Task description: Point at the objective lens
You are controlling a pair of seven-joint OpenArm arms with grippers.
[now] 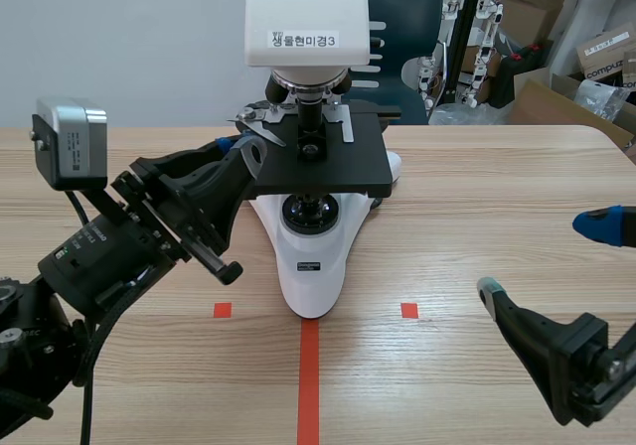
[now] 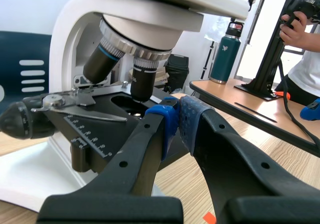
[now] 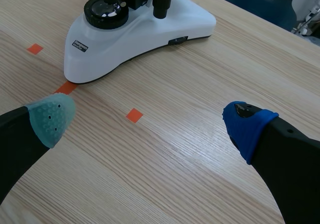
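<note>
A white microscope (image 1: 308,23) with a black stage (image 1: 328,162) stands at the table's middle. Its objective lenses (image 2: 142,79) hang from the turret over the stage, one dark lens (image 2: 100,64) tilted beside the other. My left gripper (image 2: 176,121) is shut, its blue pads pressed together, raised at the stage's left edge (image 1: 243,152) with its tips just short of the nearest objective lens. My right gripper (image 1: 542,256) stands open high over the table's right, nothing between its fingers; the microscope's white base (image 3: 145,34) lies ahead of it.
Cardboard boxes (image 1: 586,58) are stacked at the back right, and a dark chair (image 1: 402,18) stands behind the microscope. A teal bottle (image 2: 222,56) stands on another table, with a person's hand (image 2: 295,26) on a black stand.
</note>
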